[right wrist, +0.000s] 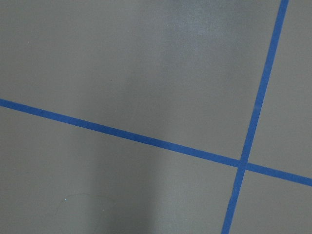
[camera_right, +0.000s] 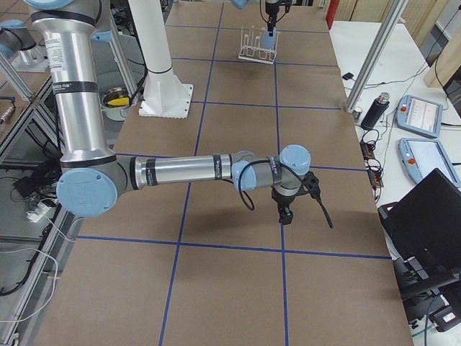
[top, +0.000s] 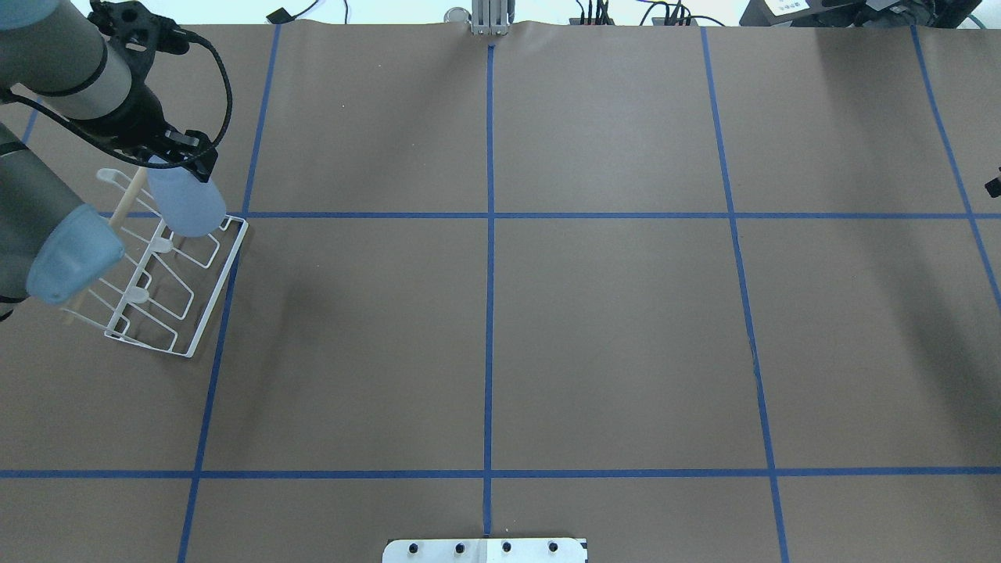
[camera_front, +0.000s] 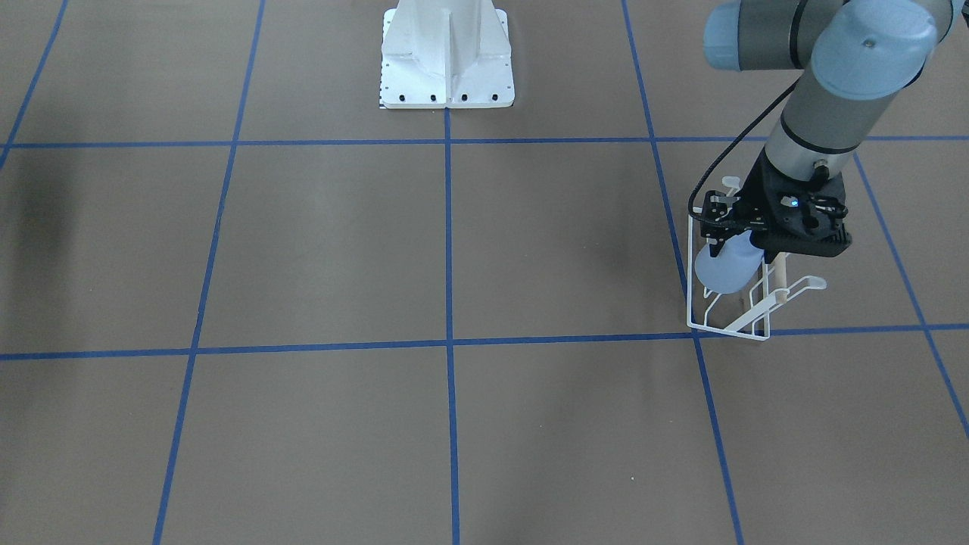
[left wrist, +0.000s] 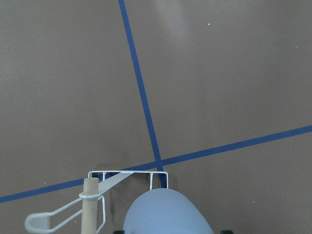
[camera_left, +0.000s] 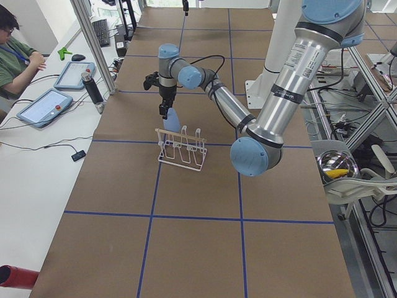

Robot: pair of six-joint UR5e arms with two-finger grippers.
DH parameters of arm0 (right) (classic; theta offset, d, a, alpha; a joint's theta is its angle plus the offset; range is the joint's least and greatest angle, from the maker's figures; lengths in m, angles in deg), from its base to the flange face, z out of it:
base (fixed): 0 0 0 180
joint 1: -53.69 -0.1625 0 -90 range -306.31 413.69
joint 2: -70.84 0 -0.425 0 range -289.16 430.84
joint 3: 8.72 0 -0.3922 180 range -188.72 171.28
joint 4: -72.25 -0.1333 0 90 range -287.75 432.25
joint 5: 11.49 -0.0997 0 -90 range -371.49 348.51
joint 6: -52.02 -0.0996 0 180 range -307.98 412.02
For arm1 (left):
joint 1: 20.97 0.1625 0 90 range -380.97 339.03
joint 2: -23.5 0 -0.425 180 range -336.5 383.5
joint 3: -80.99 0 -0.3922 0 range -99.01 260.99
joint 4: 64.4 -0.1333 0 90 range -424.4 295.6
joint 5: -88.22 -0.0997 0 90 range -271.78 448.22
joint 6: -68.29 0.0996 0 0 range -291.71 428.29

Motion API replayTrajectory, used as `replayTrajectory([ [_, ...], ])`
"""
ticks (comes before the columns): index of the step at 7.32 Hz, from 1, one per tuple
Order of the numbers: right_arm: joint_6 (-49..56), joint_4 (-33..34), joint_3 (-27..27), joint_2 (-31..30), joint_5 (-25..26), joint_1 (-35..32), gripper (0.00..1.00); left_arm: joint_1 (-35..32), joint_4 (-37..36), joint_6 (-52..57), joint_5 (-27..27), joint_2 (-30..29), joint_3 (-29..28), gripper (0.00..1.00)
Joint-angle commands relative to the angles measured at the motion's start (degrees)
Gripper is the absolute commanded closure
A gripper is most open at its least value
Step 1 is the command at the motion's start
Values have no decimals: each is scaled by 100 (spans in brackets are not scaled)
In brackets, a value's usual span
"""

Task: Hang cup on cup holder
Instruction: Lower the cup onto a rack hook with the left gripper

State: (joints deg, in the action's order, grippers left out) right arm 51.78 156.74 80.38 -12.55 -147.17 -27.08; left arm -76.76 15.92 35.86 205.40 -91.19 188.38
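Note:
The light blue cup (top: 186, 205) is in my left gripper (top: 168, 160), which is shut on its upper end; its open mouth points away from the gripper. The cup hangs tilted over the far end of the white wire cup holder (top: 156, 289) with its wooden dowel (top: 125, 205). In the front view the cup (camera_front: 727, 269) is low among the wires of the holder (camera_front: 746, 318); I cannot tell whether it touches a prong. The left wrist view shows the cup's rim above the holder's end frame (left wrist: 127, 173). My right gripper (camera_right: 286, 215) points down over bare table; I cannot tell its state.
The table is brown paper with a grid of blue tape lines (top: 489, 234). The robot's white base plate (camera_front: 447, 83) stands at the table's edge. An operator (camera_left: 15, 59) sits at a side desk with tablets, beyond the table's far edge.

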Motion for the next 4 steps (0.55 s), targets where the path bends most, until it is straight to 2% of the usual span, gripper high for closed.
replayTrajectory([
  [1,-19,-21,46,-45,24,0,0,-11,-7,-10,-2,26,28,2],
  [3,-72,-39,-15,-194,190,0,0,-2,500,-9,-351,315,115,2],
  [4,-63,-47,-7,-195,444,0,0,-28,494,0,-353,342,133,2],
])
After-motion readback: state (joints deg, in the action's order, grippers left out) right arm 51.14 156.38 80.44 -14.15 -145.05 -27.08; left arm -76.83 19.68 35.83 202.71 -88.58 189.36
